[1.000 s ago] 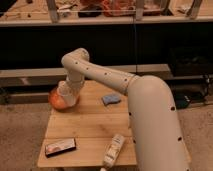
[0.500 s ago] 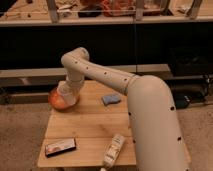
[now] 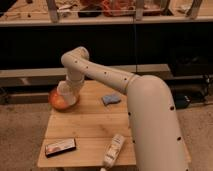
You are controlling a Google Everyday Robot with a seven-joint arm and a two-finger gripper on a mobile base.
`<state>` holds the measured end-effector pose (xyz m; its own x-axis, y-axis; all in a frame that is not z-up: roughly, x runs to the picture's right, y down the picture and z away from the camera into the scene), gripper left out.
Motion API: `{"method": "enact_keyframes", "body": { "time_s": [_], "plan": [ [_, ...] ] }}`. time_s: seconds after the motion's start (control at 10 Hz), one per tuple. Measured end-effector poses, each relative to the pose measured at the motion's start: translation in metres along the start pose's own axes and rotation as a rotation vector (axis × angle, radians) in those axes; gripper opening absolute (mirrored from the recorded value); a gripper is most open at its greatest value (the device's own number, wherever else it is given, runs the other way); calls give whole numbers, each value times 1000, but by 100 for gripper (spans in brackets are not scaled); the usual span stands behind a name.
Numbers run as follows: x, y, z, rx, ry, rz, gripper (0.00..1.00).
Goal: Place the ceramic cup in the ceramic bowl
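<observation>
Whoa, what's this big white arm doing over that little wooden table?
A one-armed robot is reaching across a small wooden table to the orange-red ceramic bowl at its far left corner. Its claw is right above the bowl, with the pale ceramic cup at its tip, over or just inside the bowl. Whether the cup has been let go can't be told. Also on the table are a blue cloth, a white bottle lying down, and a dark flat packet.

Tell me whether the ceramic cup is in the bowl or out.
That can't be told, as it's either over the bowl or just inside it: the ceramic cup shows within the ceramic bowl's rim, the gripper right above it.
</observation>
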<state>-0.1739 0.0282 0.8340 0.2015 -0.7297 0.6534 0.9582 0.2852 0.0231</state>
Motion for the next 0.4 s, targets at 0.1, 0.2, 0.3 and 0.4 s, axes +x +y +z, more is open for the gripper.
{"method": "enact_keyframes", "body": {
  "time_s": [0.1,0.2,0.3,0.4],
  "plan": [
    [0,0,0,0,1,0,33],
    [1,-1,-1,0,2,-1,33],
    [2,0,-1,-1,3,-1,33],
    [2,-1,-2,0,5,-1,33]
  ]
}}
